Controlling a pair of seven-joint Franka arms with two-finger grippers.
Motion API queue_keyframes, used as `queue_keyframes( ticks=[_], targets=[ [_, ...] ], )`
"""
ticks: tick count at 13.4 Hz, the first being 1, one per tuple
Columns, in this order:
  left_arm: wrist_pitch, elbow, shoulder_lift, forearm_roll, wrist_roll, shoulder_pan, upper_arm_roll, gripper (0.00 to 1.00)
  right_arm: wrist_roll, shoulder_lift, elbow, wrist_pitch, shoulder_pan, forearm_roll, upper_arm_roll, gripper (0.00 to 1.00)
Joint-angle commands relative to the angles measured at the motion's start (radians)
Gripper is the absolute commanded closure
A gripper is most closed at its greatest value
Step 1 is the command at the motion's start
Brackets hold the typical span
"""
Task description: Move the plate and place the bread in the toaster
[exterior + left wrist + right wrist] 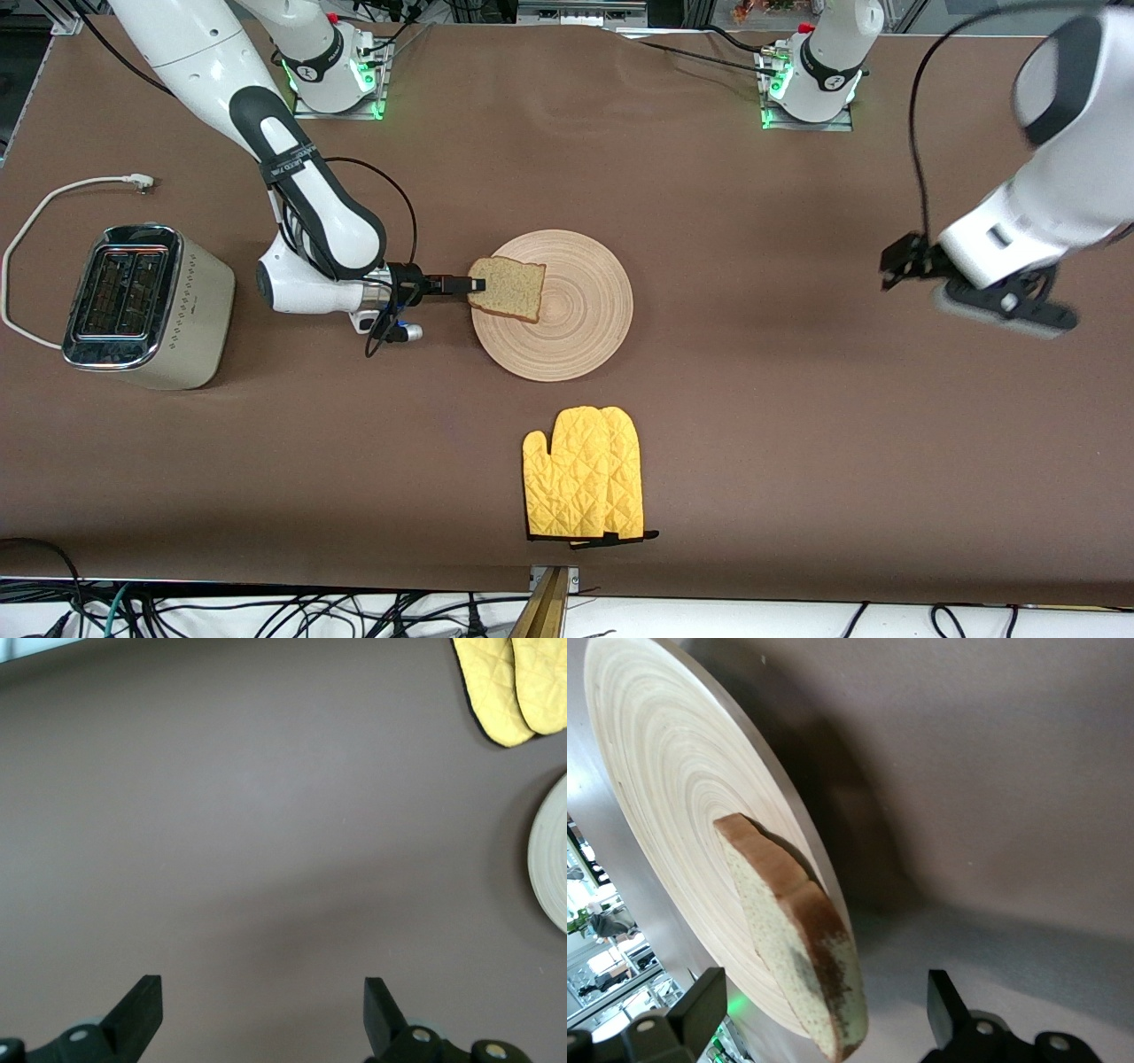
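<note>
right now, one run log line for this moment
right end effector: open, at speckled bread slice on round wooden plate | left end effector: open, moving through the air | cream toaster: empty

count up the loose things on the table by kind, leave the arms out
round light-wood plate: 1
square slice of speckled brown bread: 1
cream-white two-slot toaster with chrome top: 1
quilted yellow oven mitts: 2, lying overlapped
total: 5
</note>
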Motion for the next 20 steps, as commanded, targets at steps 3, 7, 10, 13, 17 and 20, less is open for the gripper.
queue_keyframes(
  ticks=[3,7,10,13,17,20],
  targets=[
    [-0.066,-0.097,-0.142,-0.035,-0.002,-0.005,0.028,0.0,-0.035,-0.017,-0.021,0.0,-0.011,0.028,0.006,0.34],
    [-0.04,-0.097,-0.134,-0.035,-0.012,-0.121,0.182,0.0,-0.034,-0.022,-0.021,-0.006,-0.011,0.027,0.006,0.67],
    [-0.054,-0.042,-0.107,-0.037,-0.016,-0.132,0.177,0.0,-0.034,-0.025,-0.021,-0.006,-0.011,0.022,0.006,0.8],
    [-0.055,-0.014,-0.087,-0.038,-0.021,-0.132,0.177,0.0,-0.032,-0.03,-0.018,-0.006,-0.011,0.016,0.006,0.86],
    [-0.055,-0.013,-0.079,-0.04,-0.022,-0.128,0.179,0.0,-0.029,-0.06,-0.013,-0.006,-0.011,0.013,0.006,1.0],
    [-0.058,-0.013,-0.079,-0.04,-0.012,-0.126,0.179,0.0,0.018,-0.117,0.027,-0.085,-0.013,-0.101,-0.011,1.0]
  ],
)
